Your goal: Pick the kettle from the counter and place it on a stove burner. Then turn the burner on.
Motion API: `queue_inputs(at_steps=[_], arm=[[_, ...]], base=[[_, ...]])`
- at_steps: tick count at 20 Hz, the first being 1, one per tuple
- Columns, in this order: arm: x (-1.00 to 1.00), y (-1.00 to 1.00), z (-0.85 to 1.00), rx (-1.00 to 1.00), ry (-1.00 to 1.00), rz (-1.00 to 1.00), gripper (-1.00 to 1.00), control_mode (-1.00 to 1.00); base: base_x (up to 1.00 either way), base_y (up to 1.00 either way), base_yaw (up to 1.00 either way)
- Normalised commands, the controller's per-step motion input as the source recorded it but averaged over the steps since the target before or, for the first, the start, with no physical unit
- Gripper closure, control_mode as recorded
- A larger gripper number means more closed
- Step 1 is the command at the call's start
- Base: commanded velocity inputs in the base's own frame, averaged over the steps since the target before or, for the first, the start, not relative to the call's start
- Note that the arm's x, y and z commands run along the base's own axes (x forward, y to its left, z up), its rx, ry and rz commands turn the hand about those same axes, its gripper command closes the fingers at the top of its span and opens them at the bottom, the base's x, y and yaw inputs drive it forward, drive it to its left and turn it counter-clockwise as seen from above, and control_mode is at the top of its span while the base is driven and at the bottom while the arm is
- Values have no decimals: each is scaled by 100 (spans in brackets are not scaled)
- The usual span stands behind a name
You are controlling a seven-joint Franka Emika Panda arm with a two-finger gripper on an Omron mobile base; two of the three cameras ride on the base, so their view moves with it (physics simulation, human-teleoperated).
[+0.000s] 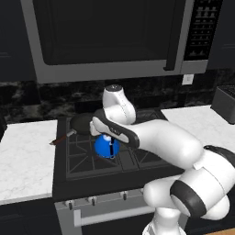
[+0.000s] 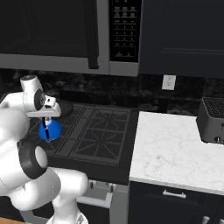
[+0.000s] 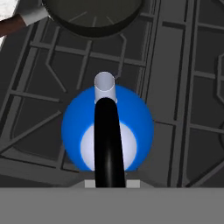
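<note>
my gripper (image 2: 47, 120) is closed narrow on the black arched handle of the kettle (image 1: 107, 147); in the hand view that handle runs straight up from the bottom edge, between my fingertips, across the kettle's blue body (image 3: 107, 129). the kettle is over the front left stove burner (image 1: 85, 156), upright; i cannot tell from these views whether its base touches the grate or sits just above it. in the hand view its short pale spout (image 3: 105, 85) points toward the frying pan (image 3: 92, 15).

the frying pan stands on the rear left part of the stove, just behind the kettle, and its reddish handle (image 1: 59, 139) reaches out to the left over the edge of the cooktop. pan and kettle are near each other but apart.

the counter (image 2: 175, 148) lies on both sides of the stove. a toaster (image 2: 212, 120) stands on its right section, well apart from the kettle. a microwave (image 1: 110, 36) hangs above the stove. the row of knobs (image 1: 94, 200) runs along the front edge of the stove, below the kettle.
</note>
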Motion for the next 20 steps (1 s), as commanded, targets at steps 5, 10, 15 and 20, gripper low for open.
queue_inputs(at_steps=[5,10,15,20], arm=[[9,0,-12,0,8,1,100,-100],[38,8,-27,0,0,8,100,-100],[39,24,-24,0,0,9,100,-100],[20,45,-6,0,0,6,100,-100]], base=[[0,0,0],[0,0,0],[0,0,0],[0,0,0]])
